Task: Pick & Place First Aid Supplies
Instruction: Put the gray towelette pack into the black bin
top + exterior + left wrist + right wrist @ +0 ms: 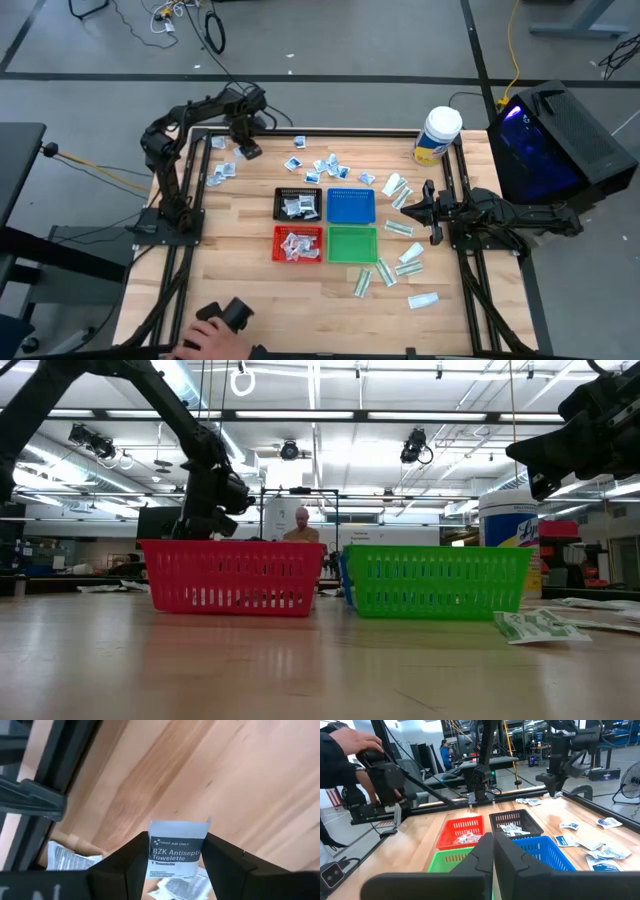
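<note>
Wooden table [240,290], high view: left gripper [246,148] beyond black tray [299,204], right gripper [424,198] pressed together beside blue tray [351,205]; left wrist view: fingers [120,865] pinching a towelette packet [177,850] by its edges, shallow hold, could slip mid-carry.

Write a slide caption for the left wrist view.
Left end effector grips an antiseptic towelette packet above the wooden table, with more packets lying below.

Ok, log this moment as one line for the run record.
left claw: holding antiseptic towelette packet, table's far-left corner | right claw: shut, empty, waiting right of trays | green tray: empty
</note>
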You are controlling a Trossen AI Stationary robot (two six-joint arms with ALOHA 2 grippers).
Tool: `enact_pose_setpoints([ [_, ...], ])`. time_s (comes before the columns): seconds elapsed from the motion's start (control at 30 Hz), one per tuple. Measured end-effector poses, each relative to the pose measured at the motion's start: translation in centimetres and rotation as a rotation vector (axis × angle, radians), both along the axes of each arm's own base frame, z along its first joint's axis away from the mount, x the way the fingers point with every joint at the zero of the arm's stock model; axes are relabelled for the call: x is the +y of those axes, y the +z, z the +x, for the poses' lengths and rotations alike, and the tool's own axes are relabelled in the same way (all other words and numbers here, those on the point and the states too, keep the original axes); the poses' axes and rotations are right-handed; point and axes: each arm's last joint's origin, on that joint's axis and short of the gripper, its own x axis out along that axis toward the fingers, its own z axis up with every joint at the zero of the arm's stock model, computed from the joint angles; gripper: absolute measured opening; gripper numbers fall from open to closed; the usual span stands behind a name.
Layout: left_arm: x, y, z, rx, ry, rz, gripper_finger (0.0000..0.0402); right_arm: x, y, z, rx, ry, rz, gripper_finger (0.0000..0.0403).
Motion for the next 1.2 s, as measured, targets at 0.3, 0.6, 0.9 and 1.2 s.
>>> enact_pose_setpoints([
  [0.3, -2.4, 3.4, 1.7, -0.068, -0.041, 0.089, 0.0186, 0.0, 0.0, 0.0, 0.000, -0.001, 0.000, 0.0018],
  [0.6, -6.0, 5.8, 4.3, -0.134, -0.128, 0.147, 0.0186, 0.0, 0.0, 0.0, 0.000, 0.000, 0.000, 0.0018],
  [0.9, -10.1, 6.6, 7.4, -0.178, -0.249, 0.161, 0.0186, 0.0, 0.0, 0.0, 0.000, 0.000, 0.000, 0.0018],
  [1.2, -13.7, 6.7, 9.9, -0.222, -0.369, 0.172, 0.0186, 0.0, 0.0, 0.0, 0.000, -0.001, 0.000, 0.0018],
])
